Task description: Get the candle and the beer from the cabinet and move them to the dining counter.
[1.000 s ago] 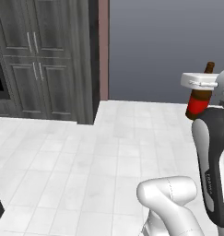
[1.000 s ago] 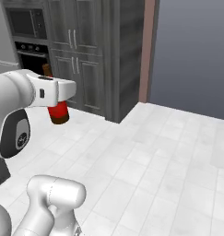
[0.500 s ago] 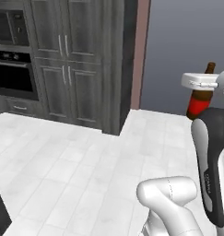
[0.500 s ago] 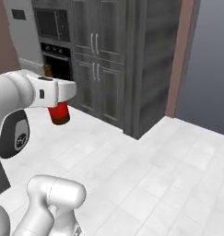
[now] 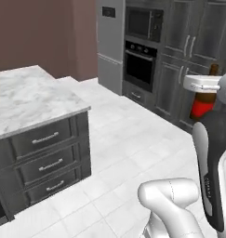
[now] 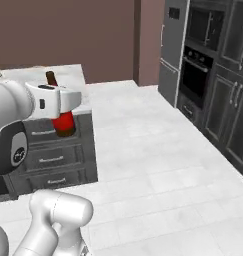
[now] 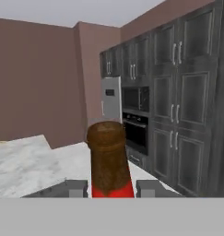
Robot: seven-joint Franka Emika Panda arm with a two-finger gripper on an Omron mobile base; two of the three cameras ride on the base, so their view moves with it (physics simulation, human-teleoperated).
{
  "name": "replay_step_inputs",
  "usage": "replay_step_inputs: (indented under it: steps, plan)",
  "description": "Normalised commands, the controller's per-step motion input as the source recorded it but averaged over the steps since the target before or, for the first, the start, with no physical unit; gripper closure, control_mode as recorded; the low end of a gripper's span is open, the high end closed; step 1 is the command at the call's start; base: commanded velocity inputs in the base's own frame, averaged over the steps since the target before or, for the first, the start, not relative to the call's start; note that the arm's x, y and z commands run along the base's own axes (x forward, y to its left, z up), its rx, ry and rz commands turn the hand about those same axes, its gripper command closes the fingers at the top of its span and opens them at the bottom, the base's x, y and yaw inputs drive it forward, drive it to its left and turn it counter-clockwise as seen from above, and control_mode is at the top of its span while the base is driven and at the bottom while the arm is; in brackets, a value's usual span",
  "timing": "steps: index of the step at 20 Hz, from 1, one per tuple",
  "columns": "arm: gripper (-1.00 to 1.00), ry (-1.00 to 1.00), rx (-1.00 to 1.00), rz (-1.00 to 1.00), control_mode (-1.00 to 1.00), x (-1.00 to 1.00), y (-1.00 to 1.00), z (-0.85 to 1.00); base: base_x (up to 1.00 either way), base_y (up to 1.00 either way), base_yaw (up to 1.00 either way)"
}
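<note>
Base has swung round; I'm carrying the beer (image 6: pixel 64 122) upright, gripper (image 7: pixel 112 188) clenched on it, counter (image 5: pixel 26 100) ahead-left of it.

The beer's (image 6: pixel 63 121) middle is hidden by the end effector (image 6: pixel 60 97); the worktop (image 5: pixel 21 100) is cut off at the left edge.

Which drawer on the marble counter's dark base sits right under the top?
The uppermost of three stacked drawers, directly beneath the marble counter top; the other two lie below it.
</note>
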Motion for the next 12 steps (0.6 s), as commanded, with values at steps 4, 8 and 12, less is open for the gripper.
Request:
replay_step_inputs:
  steps: [4,8,12]
  plan:
    - [1.0,0.0,0.0,0.0,1.0,0.0,0.0,0.0,0.18,0.0,0.98]
    - [1.0,0.0,0.0,0.0,1.0,0.0,0.0,0.0,0.78,-0.31,0.72]
    - [1.0,0.0,0.0,0.0,1.0,0.0,0.0,0.0,0.97,-0.61,0.17]
